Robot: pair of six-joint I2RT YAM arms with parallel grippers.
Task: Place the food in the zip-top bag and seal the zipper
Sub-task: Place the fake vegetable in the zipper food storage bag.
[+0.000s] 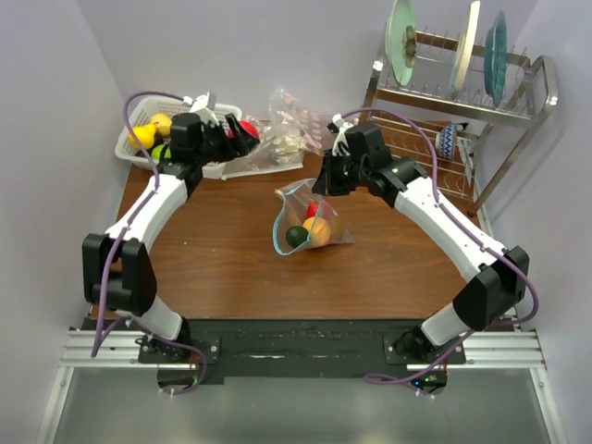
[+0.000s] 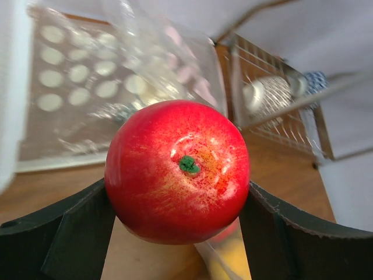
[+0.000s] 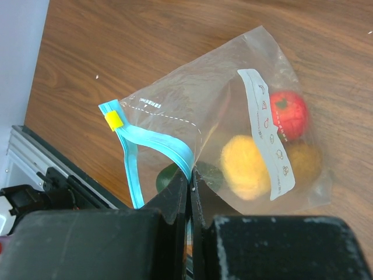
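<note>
My left gripper (image 1: 239, 134) is shut on a red apple (image 1: 248, 129) beside the white basket. In the left wrist view the apple (image 2: 178, 172) fills the gap between both black fingers (image 2: 64, 233). The zip-top bag (image 1: 310, 222) lies mid-table with its mouth held up and open. Inside it are a dark green piece (image 1: 296, 236), an orange one (image 1: 318, 231) and a red one (image 3: 288, 114). My right gripper (image 3: 191, 184) is shut on the light-blue zipper (image 3: 154, 143) at the bag's rim (image 1: 324, 185). A yellow slider (image 3: 113, 120) sits at the zipper's end.
A white mesh basket (image 1: 139, 139) with yellow and green fruit stands at the back left. Clear dotted bags (image 1: 287, 125) lie behind the apple. A wire dish rack (image 1: 462, 102) with plates and a mug (image 1: 447, 141) stands at the back right.
</note>
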